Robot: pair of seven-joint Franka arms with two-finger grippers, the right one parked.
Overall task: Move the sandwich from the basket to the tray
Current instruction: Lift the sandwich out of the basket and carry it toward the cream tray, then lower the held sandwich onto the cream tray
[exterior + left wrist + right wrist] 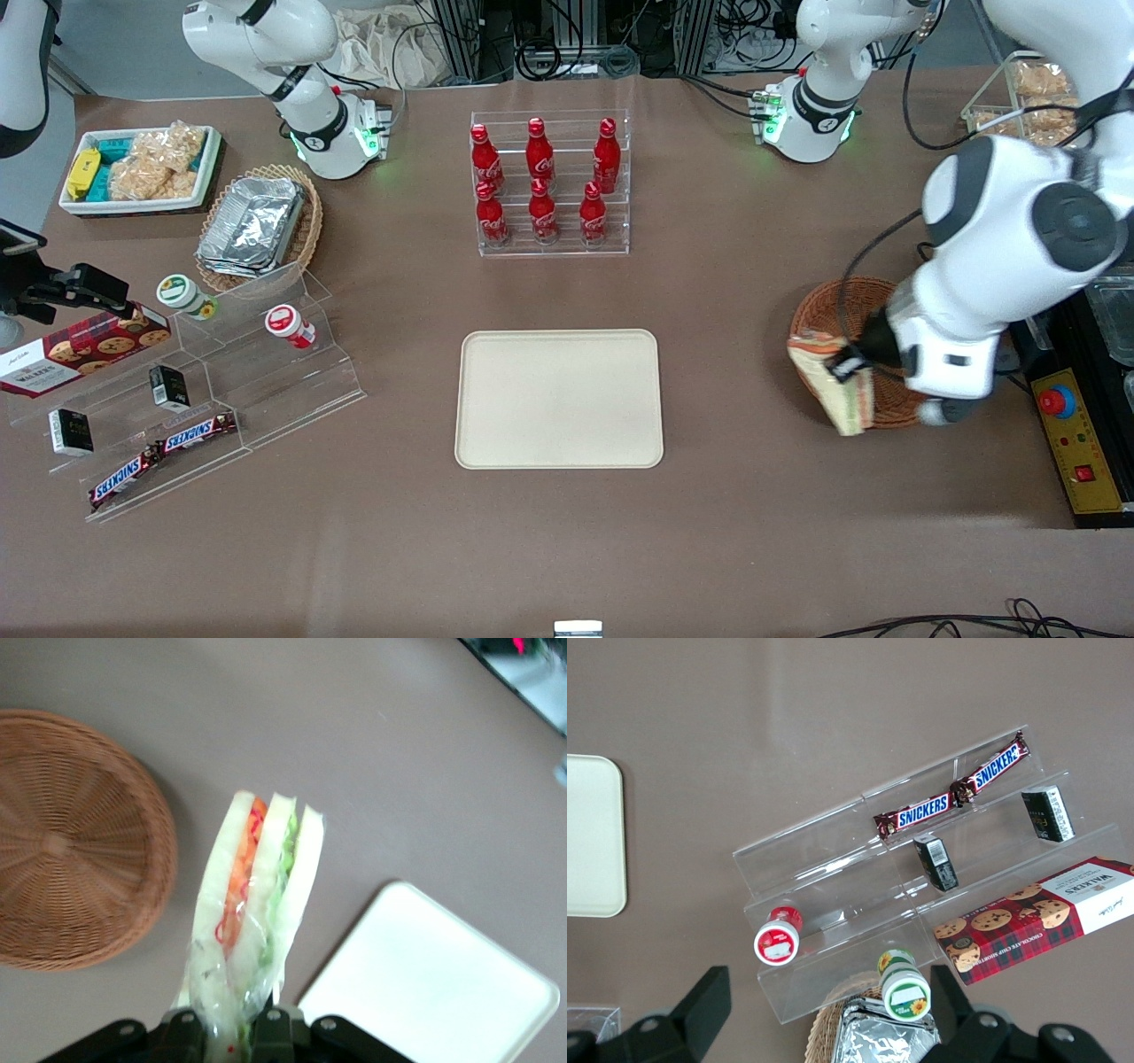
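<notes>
Clearly the end effector (229,1028) grips the sandwich (252,921) lifted clear beside the basket (71,842).

Pincer (228,1029) clamped, wrist raised.

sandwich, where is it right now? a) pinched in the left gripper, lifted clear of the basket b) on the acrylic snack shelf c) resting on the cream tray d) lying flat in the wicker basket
a: the gripper is shut on the wrapped sandwich, which hangs in the air beside the reddish-brown basket, now holding nothing, with the cream tray bare and not yet reached.
</notes>
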